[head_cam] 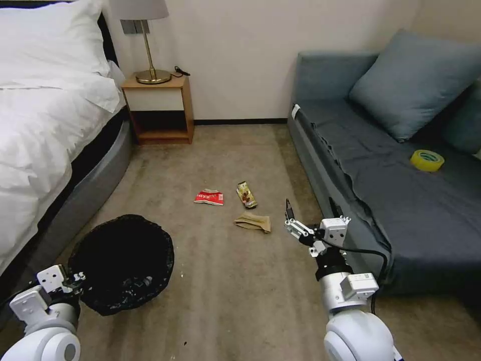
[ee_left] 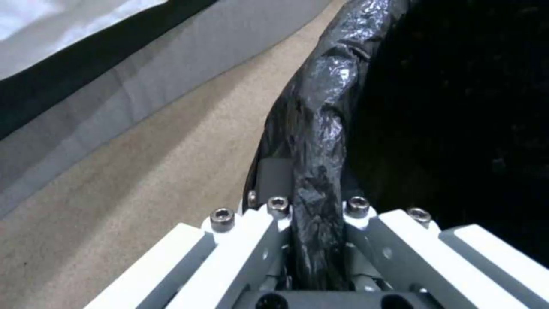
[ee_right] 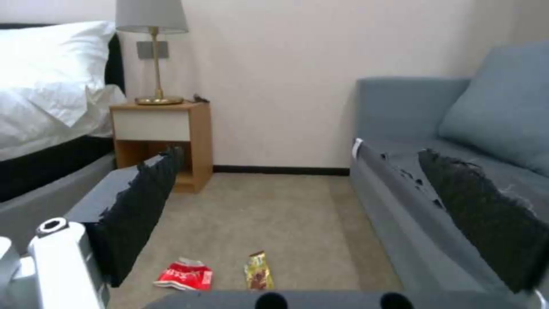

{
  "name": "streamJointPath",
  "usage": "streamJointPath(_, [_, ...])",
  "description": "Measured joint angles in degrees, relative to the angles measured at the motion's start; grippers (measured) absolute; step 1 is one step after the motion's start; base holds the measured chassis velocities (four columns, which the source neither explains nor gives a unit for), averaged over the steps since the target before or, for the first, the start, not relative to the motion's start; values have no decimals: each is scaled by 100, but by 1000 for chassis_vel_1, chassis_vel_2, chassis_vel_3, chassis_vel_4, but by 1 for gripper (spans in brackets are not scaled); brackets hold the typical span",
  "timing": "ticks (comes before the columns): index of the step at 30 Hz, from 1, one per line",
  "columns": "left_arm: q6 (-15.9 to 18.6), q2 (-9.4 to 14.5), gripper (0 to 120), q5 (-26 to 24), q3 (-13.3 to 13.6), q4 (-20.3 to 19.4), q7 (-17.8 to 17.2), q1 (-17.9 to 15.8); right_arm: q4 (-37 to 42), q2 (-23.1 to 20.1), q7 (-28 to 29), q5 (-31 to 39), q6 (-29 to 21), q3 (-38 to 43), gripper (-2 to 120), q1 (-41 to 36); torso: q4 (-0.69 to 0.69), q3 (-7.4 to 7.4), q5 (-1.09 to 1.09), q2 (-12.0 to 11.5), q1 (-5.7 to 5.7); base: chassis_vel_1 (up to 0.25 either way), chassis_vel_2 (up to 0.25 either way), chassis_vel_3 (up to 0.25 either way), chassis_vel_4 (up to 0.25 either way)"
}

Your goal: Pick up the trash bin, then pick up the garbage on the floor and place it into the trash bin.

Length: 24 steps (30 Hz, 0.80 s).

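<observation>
Left hand (ee_left: 317,240) is sitting low by the bed (head_cam: 45,125), its fingers clamped on the bag-covered rim of the trash bin (head_cam: 123,263); the left wrist view is showing the crinkly black liner pinched between the white finger links. Trash bin is held up off the floor (head_cam: 225,301) near the bed's side, close in front of the robot on its left, mouth facing up, small pale bits lying inside.

Right hand (head_cam: 290,220) is hovering over the floor beside the sofa (head_cam: 401,210) front edge, fingers spread apart with nothing between them; the right wrist view is showing its dark pads (ee_right: 143,206) wide open and pointing toward the far wall.

Garbage is lying mid-floor between bed and sofa: red wrapper (head_cam: 209,197), gold-brown wrapper (head_cam: 246,194) just beside it on the sofa side, tan paper bag (head_cam: 253,222) nearer the robot, well below the right hand's fingertips and apart from them.

Yellow tape roll (head_cam: 427,160) is lying on the sofa seat. Nightstand (head_cam: 159,108) with a lamp (head_cam: 148,45) is standing against the far wall next to the bed.
</observation>
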Motion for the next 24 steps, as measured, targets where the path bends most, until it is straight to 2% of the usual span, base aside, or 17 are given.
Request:
streamJointPath(5, [-16,-22,2,-2,-14,-20,2,33,-42,-40,-4,34,18,-7,100,42,0,0,0,0,0,-65,70,85,-68])
streamJointPath(9, [-43,-35,2,-3,-32,-20,5,52,-78,-70,-4,53,19,-20,100,79,-1,0,1,0,0,-177,155,140,-147])
streamJointPath(24, [-72,-30,2,-56,-220,-12,19,72,-274,-226,-30,256,7,-108,100,370,0,1,1,0,0,-247,250,250,-244])
